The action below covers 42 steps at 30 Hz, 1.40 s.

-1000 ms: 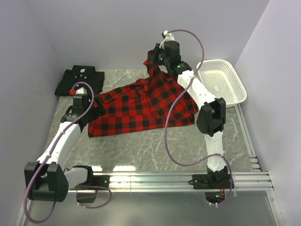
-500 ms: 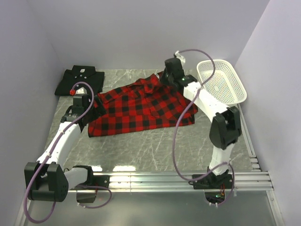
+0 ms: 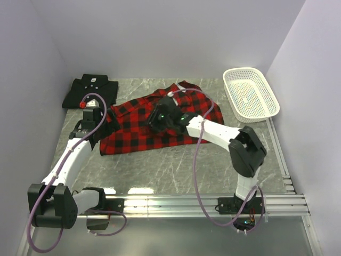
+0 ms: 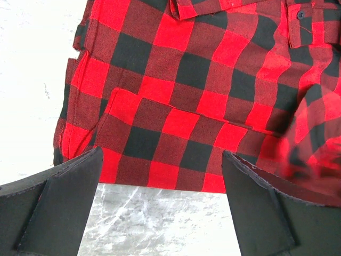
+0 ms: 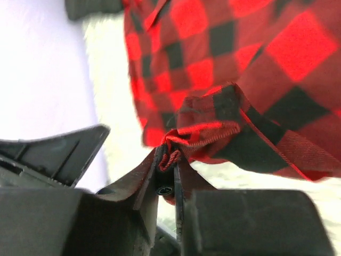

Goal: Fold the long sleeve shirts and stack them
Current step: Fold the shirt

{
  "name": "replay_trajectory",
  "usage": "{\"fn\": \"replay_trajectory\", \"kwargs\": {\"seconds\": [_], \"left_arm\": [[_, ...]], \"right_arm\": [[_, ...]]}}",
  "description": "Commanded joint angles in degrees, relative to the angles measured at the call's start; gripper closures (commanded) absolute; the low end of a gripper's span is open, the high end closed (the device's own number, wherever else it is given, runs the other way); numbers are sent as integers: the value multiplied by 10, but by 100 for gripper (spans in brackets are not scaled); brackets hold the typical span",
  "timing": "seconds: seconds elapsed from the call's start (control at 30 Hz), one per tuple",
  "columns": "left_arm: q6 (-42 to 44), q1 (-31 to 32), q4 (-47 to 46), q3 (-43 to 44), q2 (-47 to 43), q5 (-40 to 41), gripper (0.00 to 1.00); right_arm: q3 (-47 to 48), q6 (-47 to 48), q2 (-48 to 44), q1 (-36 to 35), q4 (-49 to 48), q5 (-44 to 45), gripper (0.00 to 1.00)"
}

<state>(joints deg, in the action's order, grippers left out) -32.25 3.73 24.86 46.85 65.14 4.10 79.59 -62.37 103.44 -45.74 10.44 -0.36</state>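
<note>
**Step in hand (judged):** a side portion of the plaid shirt [image 3: 139,133] is being folded across its body.

**State**
- The plaid shirt is spread on the marble table [image 3: 176,165], mid-table, slightly left of centre.
- The right gripper [image 3: 158,116] is over the middle of the shirt. In the right wrist view its fingers [image 5: 146,181] are pressed together on a bunched fold of plaid cloth.
- The left gripper [image 4: 162,160] is spread, holds nothing, and is positioned over the shirt's edge at the left.
- The black shirt [image 3: 90,92] lies folded in the far left corner, just beside the plaid shirt's corner; whether they touch cannot be told.

**Procedure**
1. The pinched fold should be carried low and level, so that the cloth beneath is not dragged.
2. The fold should be laid flat and in line with the shirt's long edge before the fingers are parted.
3. The left edge may be pinned by the left gripper if the body begins to slide.

**Edges and room**
- Bare table is available between the shirt's near edge and the arm bases; withdrawal is best directed there.
- The white mesh basket [image 3: 269,98] stands at the far right, close to the plaid shirt.
- Little room is left at the far left, where the black shirt lies near the wall.
</note>
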Motion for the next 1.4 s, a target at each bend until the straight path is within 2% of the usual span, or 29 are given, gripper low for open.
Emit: {"fn": "replay_trajectory", "kwargs": {"seconds": [0.0,0.07,0.17,0.23,0.3,0.4,0.53,0.63,0.8,0.93,1.07,1.2,1.37], "left_arm": [[3,-1,-12,-7,-8,-14,1],[2,1,-14,-8,-5,-22,1],[-5,5,-10,-4,5,-36,1],[-12,8,-3,-3,13,-51,1],[-30,10,0,-4,17,-76,1],[-59,21,-12,-15,26,-100,1],[-90,44,-22,-8,57,-107,3],[-134,89,-16,24,93,-60,5],[-211,167,45,131,195,25,12],[-239,206,122,227,285,126,17],[-257,243,190,334,371,173,23],[-265,264,254,420,459,217,27],[-277,269,316,505,524,253,31]], "right_arm": [[40,-29,44,-12,-75,-75,54],[57,0,56,-14,-82,-105,35],[85,64,54,-14,-61,-126,21],[100,101,40,-11,-26,-126,16],[94,162,6,-6,-3,-105,16],[56,251,-52,8,39,-9,17],[-17,280,-117,57,54,0,20],[-93,291,-176,97,56,18,21],[-205,324,-275,130,53,62,21],[-265,337,-327,133,49,99,21],[-329,345,-373,137,22,116,21],[-363,351,-389,150,-8,106,21],[-402,352,-407,156,-38,79,22]]}}
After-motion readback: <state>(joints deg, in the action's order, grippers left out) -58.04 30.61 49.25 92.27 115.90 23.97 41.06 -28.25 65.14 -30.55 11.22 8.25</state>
